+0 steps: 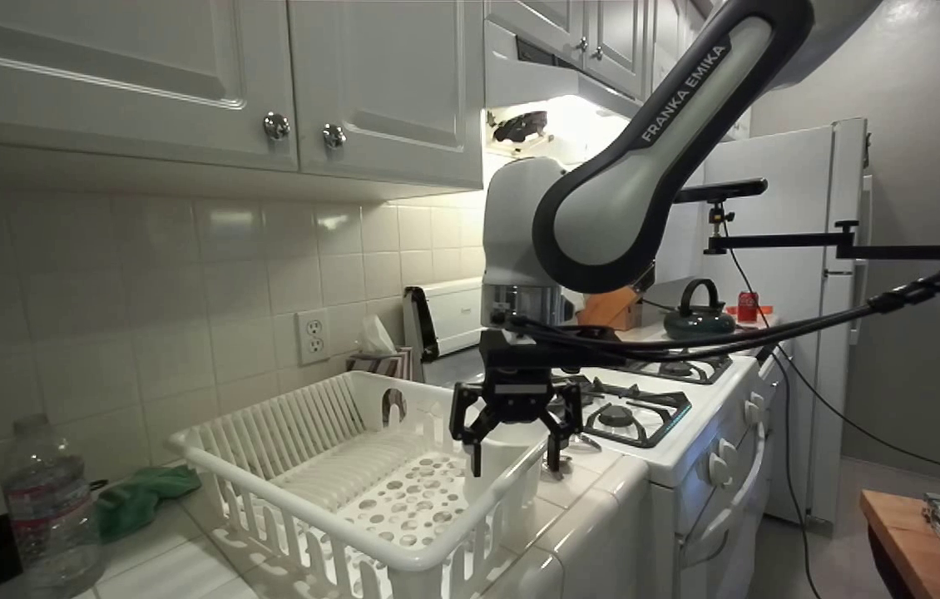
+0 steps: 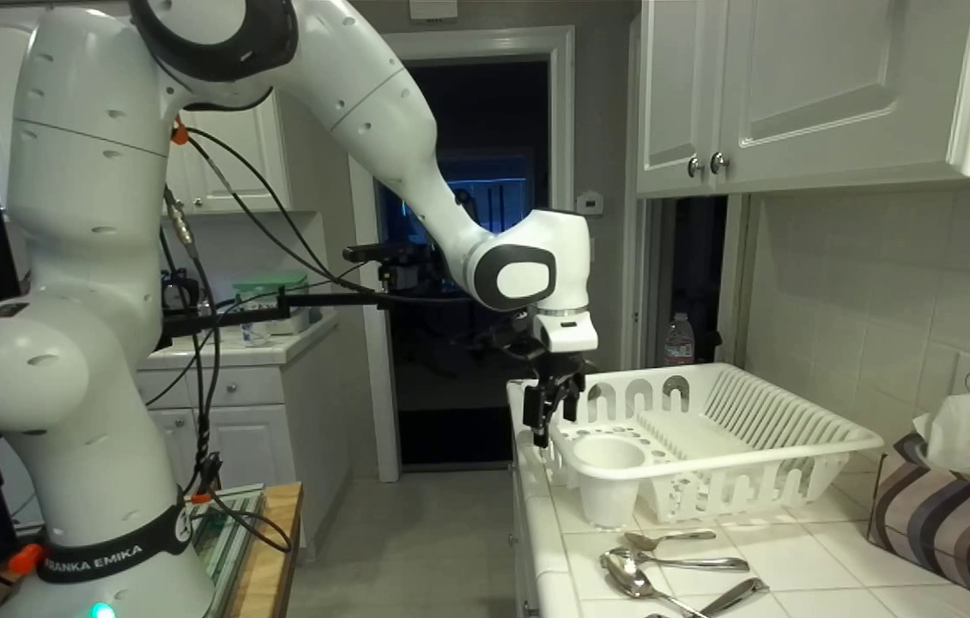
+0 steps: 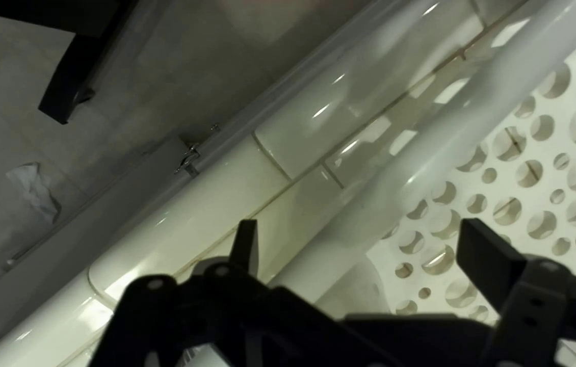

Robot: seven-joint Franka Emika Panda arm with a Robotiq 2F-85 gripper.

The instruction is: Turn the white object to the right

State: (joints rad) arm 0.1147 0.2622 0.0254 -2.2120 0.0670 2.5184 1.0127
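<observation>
The white object is a large rectangular dish rack with slotted sides and a floor full of round holes. Its rim shows in both exterior views (image 1: 295, 501) (image 2: 751, 464) and runs diagonally through the wrist view (image 3: 410, 176). It sits on the tiled counter. My gripper (image 1: 515, 466) is open and empty, pointing down at the rack's long side by the counter's front edge, also seen in an exterior view (image 2: 555, 425). In the wrist view the gripper (image 3: 359, 227) has the rim between its fingers, one outside and one over the inside. I cannot tell whether either finger touches it.
A white cup (image 2: 609, 489) is at the rack's corner. Several spoons (image 2: 674, 563) and a tissue box (image 2: 923, 515) lie beyond it. A bottle (image 1: 50, 516) and green cloth (image 1: 145, 502) stand at the opposite end. The stove (image 1: 657, 462) adjoins the counter. The tiled wall (image 1: 212, 308) is behind.
</observation>
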